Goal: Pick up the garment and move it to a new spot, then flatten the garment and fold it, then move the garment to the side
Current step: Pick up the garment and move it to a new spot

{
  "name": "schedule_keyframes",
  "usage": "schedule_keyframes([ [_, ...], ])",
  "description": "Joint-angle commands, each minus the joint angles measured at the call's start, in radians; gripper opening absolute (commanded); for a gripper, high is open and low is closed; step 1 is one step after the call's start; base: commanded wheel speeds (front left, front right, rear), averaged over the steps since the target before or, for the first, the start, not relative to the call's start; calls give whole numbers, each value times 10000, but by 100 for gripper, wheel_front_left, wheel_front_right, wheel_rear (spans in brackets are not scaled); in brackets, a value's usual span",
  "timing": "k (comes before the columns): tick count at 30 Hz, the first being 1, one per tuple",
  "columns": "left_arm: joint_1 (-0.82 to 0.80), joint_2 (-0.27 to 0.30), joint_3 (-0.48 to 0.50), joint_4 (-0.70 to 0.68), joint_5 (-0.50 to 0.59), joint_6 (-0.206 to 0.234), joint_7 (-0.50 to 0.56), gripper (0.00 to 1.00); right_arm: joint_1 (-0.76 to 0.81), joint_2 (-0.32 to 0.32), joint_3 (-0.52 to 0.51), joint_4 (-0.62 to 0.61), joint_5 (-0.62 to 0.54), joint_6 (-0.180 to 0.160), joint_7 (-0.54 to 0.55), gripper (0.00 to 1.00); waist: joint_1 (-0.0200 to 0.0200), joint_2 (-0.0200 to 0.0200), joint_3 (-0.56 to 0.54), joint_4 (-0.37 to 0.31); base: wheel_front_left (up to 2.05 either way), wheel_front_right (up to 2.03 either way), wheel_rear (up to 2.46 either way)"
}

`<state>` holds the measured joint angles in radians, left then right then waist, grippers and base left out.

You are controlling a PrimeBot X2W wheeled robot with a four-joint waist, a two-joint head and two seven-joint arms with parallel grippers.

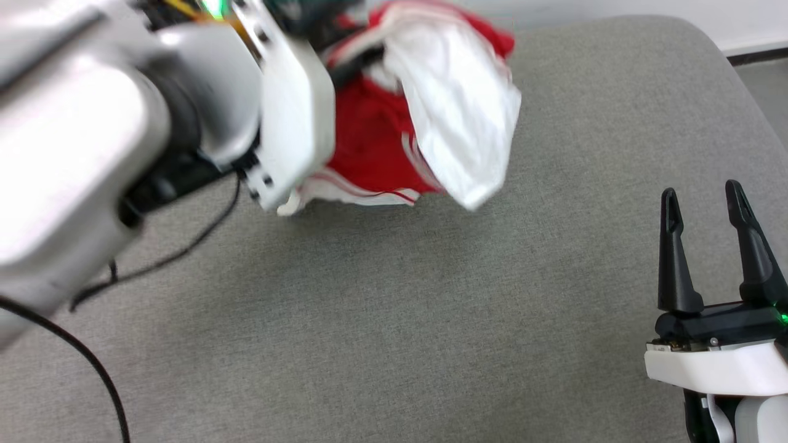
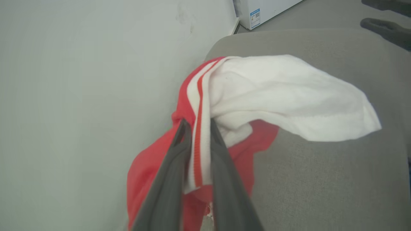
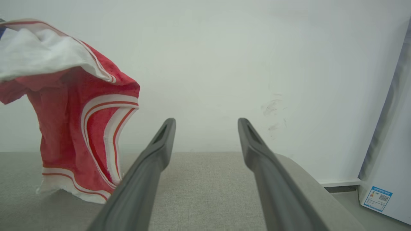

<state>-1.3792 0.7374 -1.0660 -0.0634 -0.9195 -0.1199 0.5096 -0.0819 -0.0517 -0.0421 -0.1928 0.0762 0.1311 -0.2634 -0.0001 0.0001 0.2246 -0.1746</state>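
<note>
The garment (image 2: 289,96) is a bunched red shirt with a white sleeve and red-and-white striped trim. My left gripper (image 2: 199,125) is shut on a strip of that trim. The garment (image 1: 455,111) hangs from it at the far end of the grey surface, white sleeve draped to the right. In the right wrist view the garment (image 3: 64,128) dangles at the left, its striped hem brushing the surface. My right gripper (image 1: 700,194) stands open and empty near the right edge, well clear of the cloth, and nothing lies between the fingers of the right gripper (image 3: 207,123).
The grey fabric-covered table (image 1: 394,320) has rounded corners and a white wall behind it. My left forearm (image 1: 74,160) and its black cable (image 1: 184,249) cover the near left. A white cabinet (image 3: 385,179) with a blue label stands past the right corner.
</note>
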Motion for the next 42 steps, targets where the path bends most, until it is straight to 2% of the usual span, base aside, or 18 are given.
schedule_keyframes([
  [1,578,-133,-274,3,0,71,-166,0,-41,25,-3,-32,-36,-7,-21,100,1,-1,237,-89,0,0,0],
  [7,1499,-339,-859,443,202,112,-536,0,-253,24,7,-63,-61,-7,-19,100,1,-1,712,-159,0,0,0],
  [16,3102,-805,-1560,2342,98,64,-1363,0,-524,24,101,17,-20,-7,-21,100,1,-1,1459,-265,0,0,0],
  [22,3972,-1212,-1827,3227,91,-5,-1922,0,-568,24,77,84,-62,-7,-21,100,1,-1,1576,-248,0,0,0],
  [23,4039,-1306,-1821,3339,91,-10,-2085,38,-546,22,55,104,-94,-7,-21,100,1,-1,1529,-210,0,0,0],
  [24,3993,-1353,-1749,3407,213,19,-2331,100,-515,24,51,124,-124,-7,-21,100,1,-1,1473,-174,0,0,0],
  [30,3808,-1561,-1146,3354,574,362,-4023,100,-281,23,112,232,-262,-7,-21,100,1,-1,860,125,0,0,0],
  [35,4054,-1436,-541,2861,771,1043,-5390,100,-86,23,137,278,-355,-7,-21,100,1,-1,307,468,0,0,0],
  [37,4189,-1323,-316,2662,901,1415,-5884,100,15,23,141,301,-368,-7,-21,100,1,-1,124,611,0,0,0],
  [42,4864,-1016,139,2121,1251,2682,-7044,100,166,23,132,335,-413,-7,-21,100,1,-1,-242,959,0,0,0],
])
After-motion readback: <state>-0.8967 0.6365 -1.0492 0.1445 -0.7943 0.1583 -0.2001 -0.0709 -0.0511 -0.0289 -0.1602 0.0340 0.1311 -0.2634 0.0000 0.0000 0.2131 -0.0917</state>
